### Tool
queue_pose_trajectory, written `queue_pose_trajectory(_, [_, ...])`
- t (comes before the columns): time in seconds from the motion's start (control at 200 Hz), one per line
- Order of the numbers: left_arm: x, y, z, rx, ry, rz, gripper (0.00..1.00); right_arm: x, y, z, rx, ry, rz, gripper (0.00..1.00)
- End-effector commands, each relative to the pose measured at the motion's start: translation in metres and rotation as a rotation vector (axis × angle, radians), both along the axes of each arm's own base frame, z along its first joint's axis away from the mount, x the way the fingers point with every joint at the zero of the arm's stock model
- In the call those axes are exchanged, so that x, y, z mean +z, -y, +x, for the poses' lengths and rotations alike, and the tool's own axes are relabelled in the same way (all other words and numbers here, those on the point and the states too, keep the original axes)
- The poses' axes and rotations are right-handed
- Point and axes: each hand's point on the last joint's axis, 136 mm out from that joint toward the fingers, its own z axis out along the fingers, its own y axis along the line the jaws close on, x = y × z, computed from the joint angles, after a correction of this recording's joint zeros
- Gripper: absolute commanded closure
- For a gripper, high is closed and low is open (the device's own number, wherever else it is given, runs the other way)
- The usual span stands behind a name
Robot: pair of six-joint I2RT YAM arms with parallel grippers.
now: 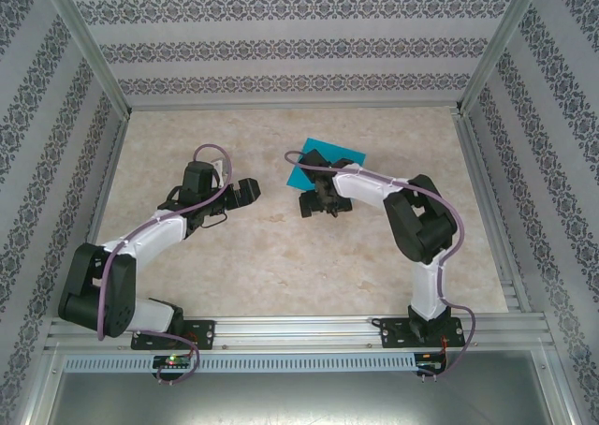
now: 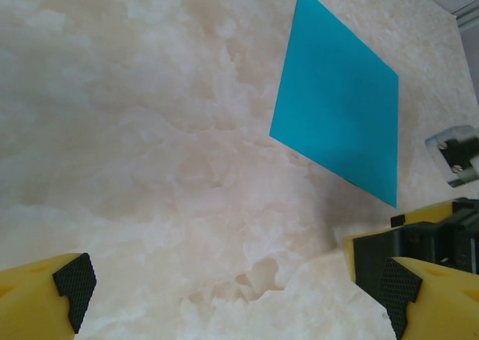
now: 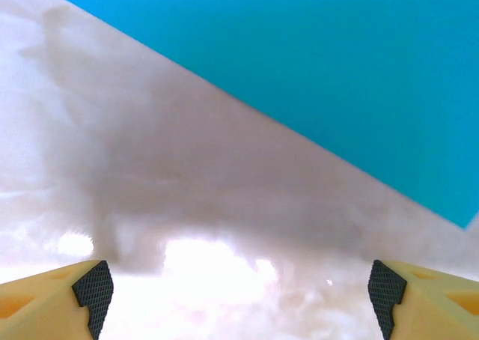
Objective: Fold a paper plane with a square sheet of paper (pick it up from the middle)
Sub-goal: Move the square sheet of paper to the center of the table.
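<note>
Well, one square sheet of paper (image 1: 339, 153) lay flat on the tabletop (image 1: 281, 266), right of centre, the right gripper (image 3: 239, 299) low over its near edge, fingers (image 3: 91, 287) wide apart and empty. The left gripper (image 2: 236, 287) hung just beside the sheet, equally spread. Two grippers, one sheet, no fold yet. The worry: thin paper pinched at the edge, not the middle, could skid or crumple.

Marbled table (image 1: 281, 256) with square sheet of paper (image 2: 340, 104)
</note>
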Motion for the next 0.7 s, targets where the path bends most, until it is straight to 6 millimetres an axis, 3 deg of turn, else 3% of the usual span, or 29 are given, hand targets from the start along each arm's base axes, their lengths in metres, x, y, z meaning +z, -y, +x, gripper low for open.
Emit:
queue_pose_trajectory(0.0, [0.000,0.003,-0.010,-0.031,-0.006,0.010,0.00,0.030,0.002,0.023,-0.182,0.098,0.092,0.09])
queue_pose_trajectory(0.145, [0.003,0.002,-0.011,-0.029,-0.001,0.011,0.00,0.041,0.002,0.051,-0.326,0.143,0.107,0.08])
queue_pose_trajectory(0.395, [0.005,-0.001,-0.014,-0.029,0.000,0.032,0.00,0.026,0.011,0.076,-0.466,0.118,0.048,0.07])
queue_pose_trajectory(0.694, [0.004,-0.001,-0.013,-0.027,-0.005,0.034,0.00,0.001,0.019,0.081,-0.514,0.049,-0.042,0.10])
